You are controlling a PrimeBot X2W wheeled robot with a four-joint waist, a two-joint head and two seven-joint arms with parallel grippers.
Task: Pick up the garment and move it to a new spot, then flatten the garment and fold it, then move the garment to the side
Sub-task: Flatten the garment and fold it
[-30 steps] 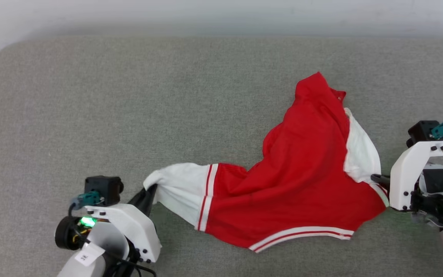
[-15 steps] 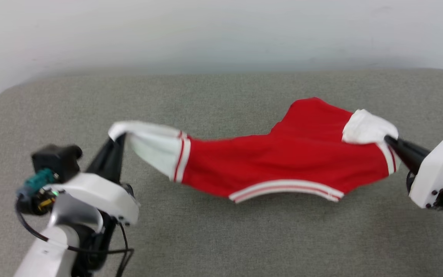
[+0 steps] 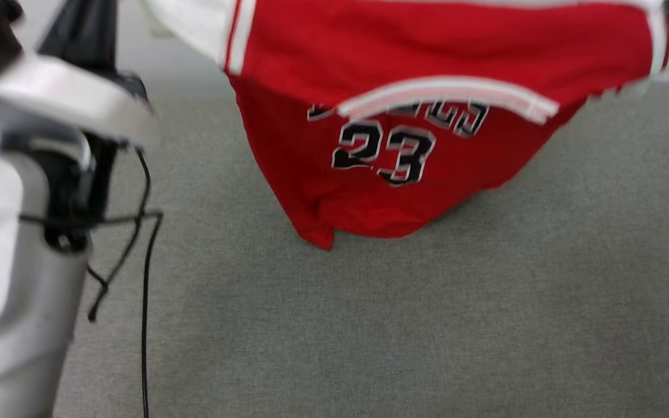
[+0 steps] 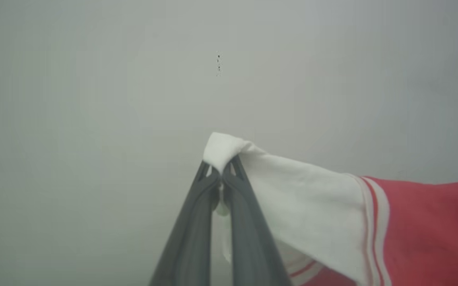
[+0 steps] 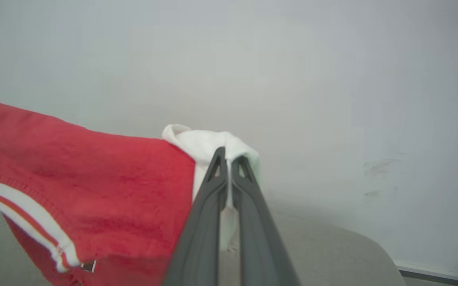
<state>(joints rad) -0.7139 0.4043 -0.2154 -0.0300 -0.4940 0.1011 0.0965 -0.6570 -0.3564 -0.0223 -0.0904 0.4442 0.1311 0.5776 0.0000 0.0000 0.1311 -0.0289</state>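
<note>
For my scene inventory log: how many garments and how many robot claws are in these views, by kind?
garment: 1
claws, each pinching a white sleeve: 2 (left claw, right claw)
Total: 3

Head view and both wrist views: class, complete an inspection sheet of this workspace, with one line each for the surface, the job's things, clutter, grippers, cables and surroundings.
surface: grey fabric surface, flat.
job's things: red garment with a black 23, hanging stretched between the two grippers; whether its lowest fold touches the surface cannot be told.
clutter: nothing seen.
grippers: left gripper shut on one white end of the garment; right gripper shut on the other white end.
cables: black cables hang loose beside the left arm, apart from the garment.
surroundings: plain pale wall behind.
</note>
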